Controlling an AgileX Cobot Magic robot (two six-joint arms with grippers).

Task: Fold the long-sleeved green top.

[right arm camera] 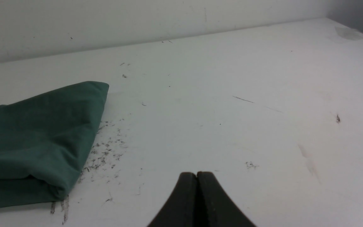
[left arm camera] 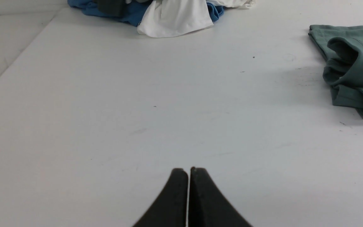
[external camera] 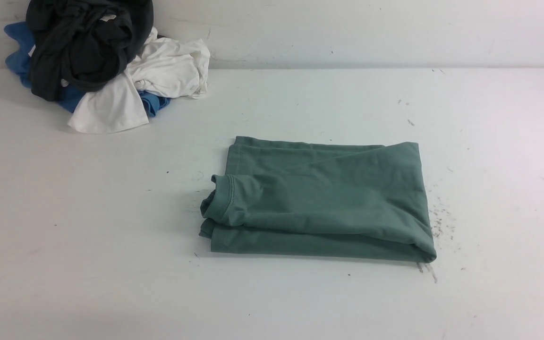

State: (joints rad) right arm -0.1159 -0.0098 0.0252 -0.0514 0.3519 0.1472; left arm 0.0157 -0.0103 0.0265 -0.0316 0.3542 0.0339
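From my console: the white table carries the green long-sleeved top, folded into a rectangle at its middle, a cuff on its left edge. A clothes pile sits far left. My left gripper and right gripper hang pinched together, empty, well apart from the top.

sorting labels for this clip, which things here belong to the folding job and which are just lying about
Job:
- green long-sleeved top, folded, mid-table

Lying about, far left corner pile:
- black garment
- white garment
- blue garment
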